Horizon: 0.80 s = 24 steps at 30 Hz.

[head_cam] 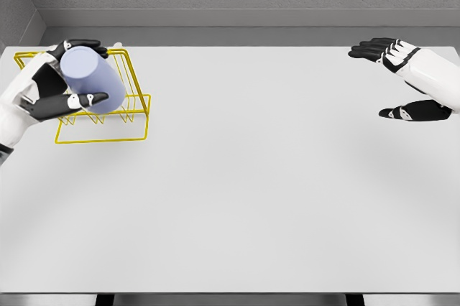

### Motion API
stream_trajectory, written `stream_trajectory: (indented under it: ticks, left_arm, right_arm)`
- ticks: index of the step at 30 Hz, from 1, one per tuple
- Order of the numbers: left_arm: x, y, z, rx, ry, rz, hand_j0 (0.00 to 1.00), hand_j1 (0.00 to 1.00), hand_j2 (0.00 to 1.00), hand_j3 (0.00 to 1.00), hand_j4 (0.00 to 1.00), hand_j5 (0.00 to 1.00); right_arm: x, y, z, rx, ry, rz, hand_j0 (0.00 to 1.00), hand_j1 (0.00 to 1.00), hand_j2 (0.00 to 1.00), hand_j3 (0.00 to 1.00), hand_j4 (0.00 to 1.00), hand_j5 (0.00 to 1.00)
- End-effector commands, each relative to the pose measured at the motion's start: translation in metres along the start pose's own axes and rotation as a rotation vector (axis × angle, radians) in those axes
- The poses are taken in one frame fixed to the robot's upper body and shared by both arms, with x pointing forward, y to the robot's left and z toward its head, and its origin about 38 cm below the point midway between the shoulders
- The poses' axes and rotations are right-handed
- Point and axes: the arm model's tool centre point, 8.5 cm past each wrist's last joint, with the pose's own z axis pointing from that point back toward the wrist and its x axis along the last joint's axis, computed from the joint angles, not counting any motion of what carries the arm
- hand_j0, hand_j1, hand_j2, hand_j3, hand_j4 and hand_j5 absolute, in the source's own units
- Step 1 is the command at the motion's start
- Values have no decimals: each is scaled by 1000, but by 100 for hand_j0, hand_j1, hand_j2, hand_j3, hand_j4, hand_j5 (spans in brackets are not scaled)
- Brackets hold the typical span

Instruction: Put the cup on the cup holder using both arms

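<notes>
**Cup over the holder, placement step in hand**

Grey walls back a plain white table point(251, 198) that fills most of the head view. We note only two things on it or above it: a yellow wire holder point(136, 116) at the far left, and a pale blue cup point(90, 78) held over it.

Left robot hand point(61, 87): wrapped around the cup, dark fingers over its top and thumb across the lower side, so we log it as closed on the cup. The cup lies tilted, one round end turned up and toward the camera. It overlaps the holder's upright wires in this view; we cannot tell whether it touches them or hangs just above.

Right robot hand point(402, 80): at the far right, well apart from cup and holder, fingers spread and holding nothing. It hovers above the table.

Step, as we judge it: the carry looks done and the placing is in hand. The cup is at the holder but not yet seated, since the left robot hand has not let go.

Next move, as we judge it: the cup must be lined up with the wires and lowered until the wires bear it, then released. The tilt matters here; a cup set down askew could roll off the wires or nudge the light frame.

Open point: depth between cup and wires is unclear from one view.
</notes>
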Motion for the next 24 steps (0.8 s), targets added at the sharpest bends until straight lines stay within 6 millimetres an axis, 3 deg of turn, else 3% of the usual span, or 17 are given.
stream_trajectory:
  ticks: [1, 14, 17, 18, 20, 24]
  left_arm:
    - [-1, 1, 0, 5, 4, 4, 74, 74, 74, 74, 74, 74]
    - [-5, 8, -1, 26, 13, 3, 76, 76, 76, 76, 76, 76]
    - [-6, 9, -1, 28, 14, 1, 81, 81, 81, 81, 81, 81]
    - [-6, 9, -1, 28, 16, 0, 91, 91, 91, 91, 91, 91]
    - [-8, 8, -2, 28, 31, 8, 100, 100, 100, 100, 100, 100]
    - [-7, 7, -6, 27, 25, 11, 100, 100, 100, 100, 100, 100]
  right_arm:
    - [0, -1, 0, -4, -1, -5, 100, 100, 100, 100, 100, 100]
    - [0, -1, 0, -3, 1, -5, 100, 100, 100, 100, 100, 100]
    - [0, -1, 0, -3, 1, -5, 100, 100, 100, 100, 100, 100]
    - [0, -1, 0, -3, 1, -5, 100, 100, 100, 100, 100, 100]
    - [0, -1, 0, -3, 1, -5, 100, 100, 100, 100, 100, 100]
    - [0, -1, 0, -3, 1, -5, 100, 100, 100, 100, 100, 100]
